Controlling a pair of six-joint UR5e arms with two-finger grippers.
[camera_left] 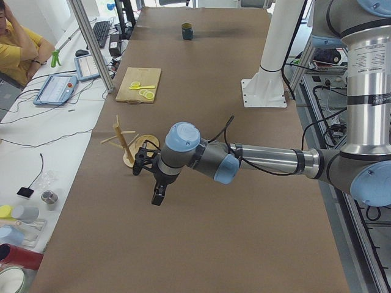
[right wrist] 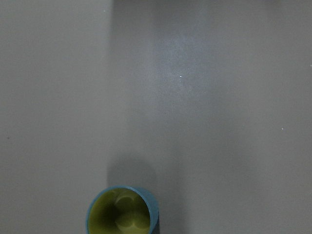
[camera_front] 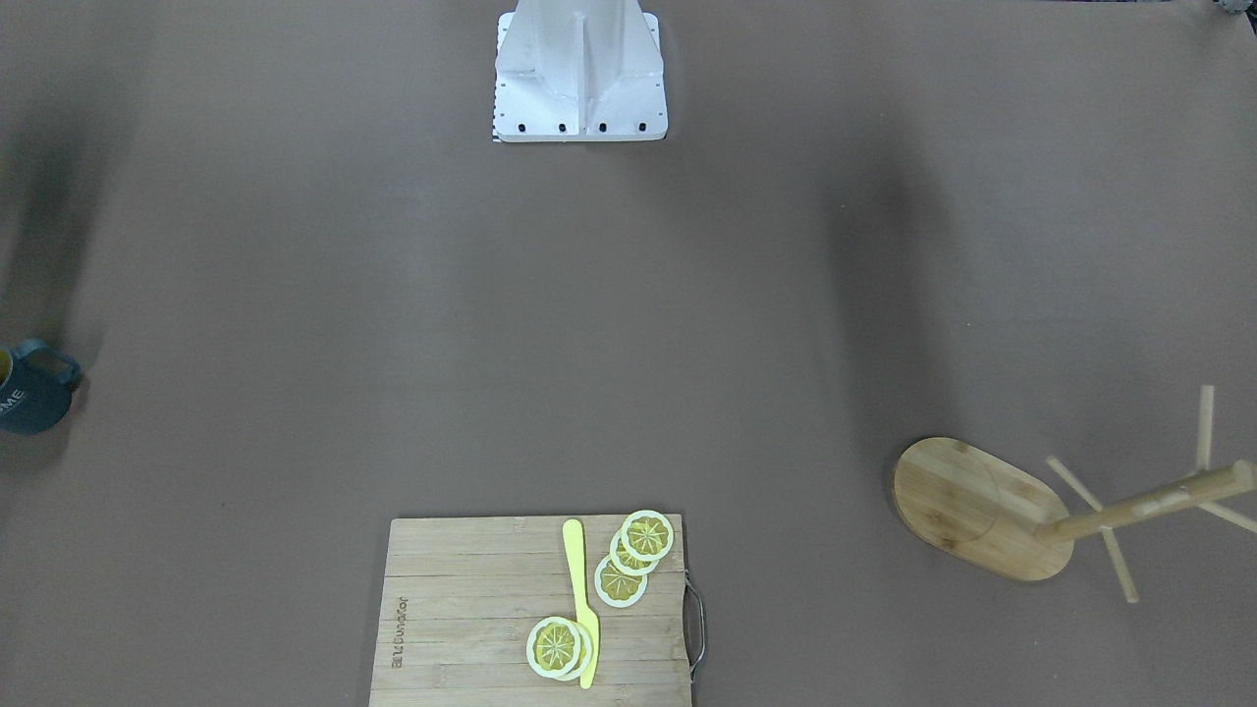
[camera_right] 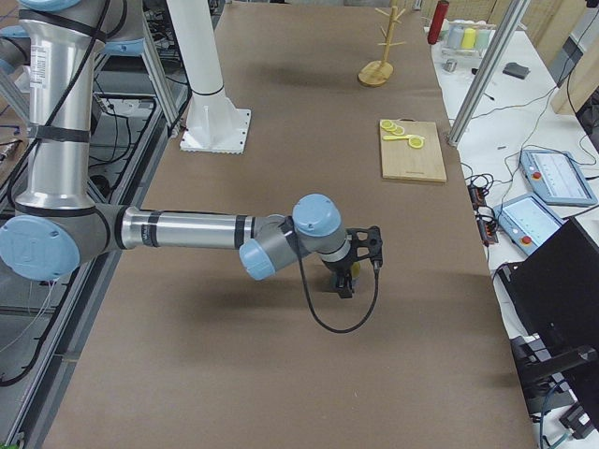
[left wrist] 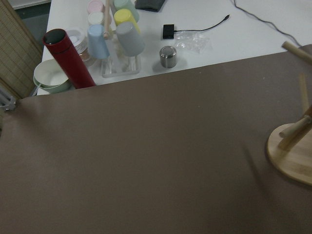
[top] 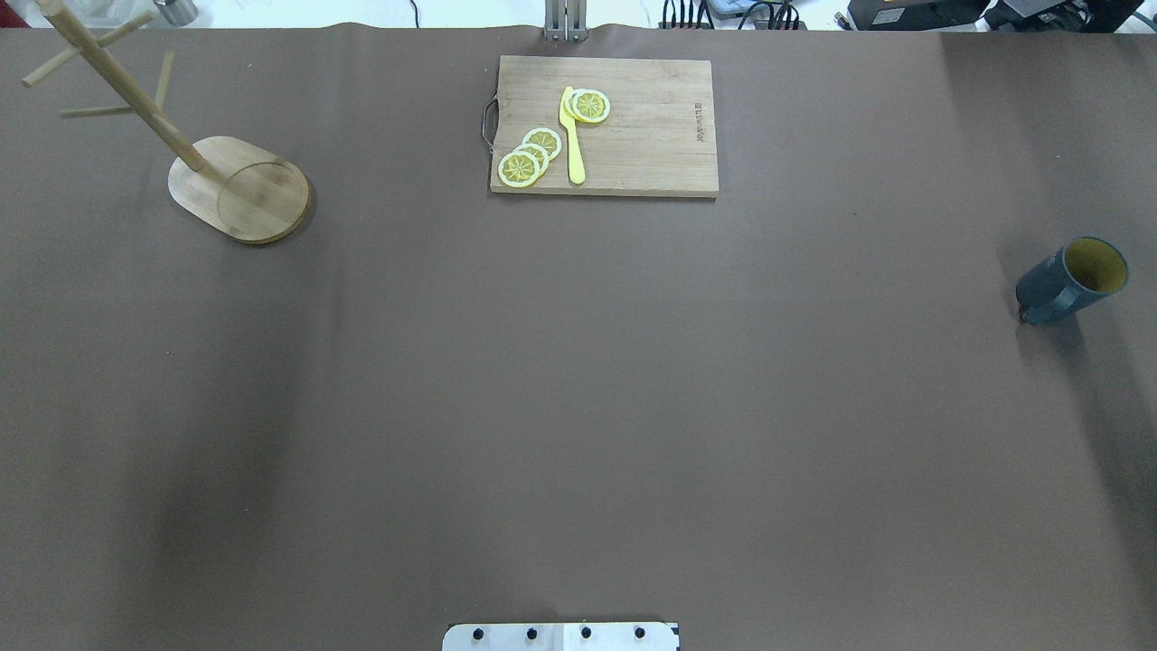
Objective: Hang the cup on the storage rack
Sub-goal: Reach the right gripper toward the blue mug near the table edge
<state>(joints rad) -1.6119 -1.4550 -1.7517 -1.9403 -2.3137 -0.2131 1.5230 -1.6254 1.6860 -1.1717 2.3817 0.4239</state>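
Note:
The dark blue-grey cup (top: 1071, 280) with a yellow interior stands upright at the table's right side; it also shows in the front-facing view (camera_front: 34, 388) and at the bottom of the right wrist view (right wrist: 122, 212). The bamboo storage rack (top: 239, 185) stands at the far left, also in the front-facing view (camera_front: 977, 506) and the left wrist view (left wrist: 292, 151). My left gripper (camera_left: 157, 196) hangs over the table near the rack. My right gripper (camera_right: 344, 285) hangs over the cup's area. I cannot tell whether they are open or shut.
A bamboo cutting board (top: 633, 127) with lemon slices (top: 529, 158) and a yellow knife (top: 572, 136) lies at the far middle edge. The robot base (camera_front: 579, 74) stands at the near edge. A red bottle (left wrist: 68, 58) and cups stand on the side bench beyond the rack.

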